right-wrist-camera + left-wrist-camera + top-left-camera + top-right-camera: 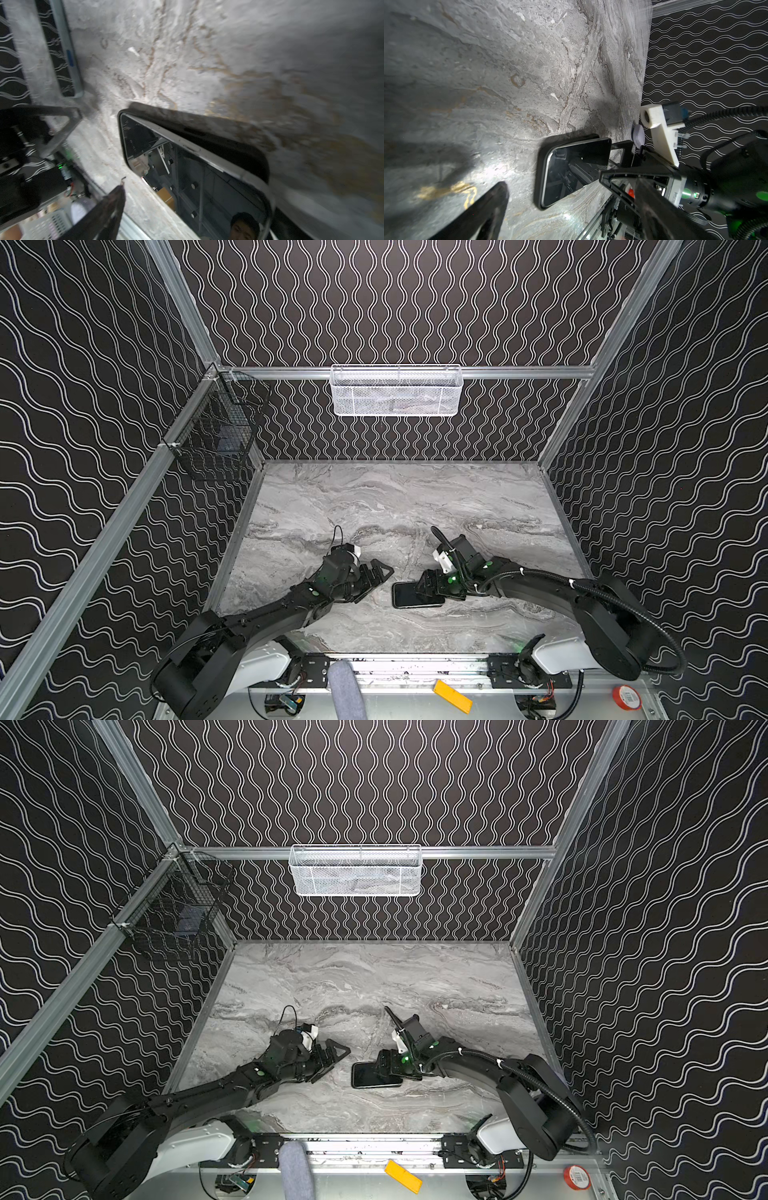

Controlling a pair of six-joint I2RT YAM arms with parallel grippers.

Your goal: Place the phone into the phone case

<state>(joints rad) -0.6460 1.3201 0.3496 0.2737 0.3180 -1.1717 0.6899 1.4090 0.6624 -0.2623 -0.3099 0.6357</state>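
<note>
Starting at my left, a black wire basket [216,427] hangs from the side rail above the back left corner of the counter [374,497]. Next comes the left end effector [376,581], low over the counter, left of the middle and toward the front edge. Its jaws are spread wide with nothing between them. In the left wrist view its fingers [488,209] frame bare marble, and the phone lies just beyond their tips. A white mesh basket [395,391] hangs about midway along the back rail.

The phone [405,594] lies screen up near the middle of the counter, closer to the front edge than the back, with its long sides running along that edge. It rests in the black phone case [538,176], whose rim wraps the end facing the left arm. In the right wrist view one silver long edge stands a little proud of the case wall, so I cannot tell whether it is fully seated.

The right end effector [430,589] is over the phone's right-hand end with its jaws spread. The one finger [112,203] I can see is clear of the phone, with a strip of counter between them.
</note>
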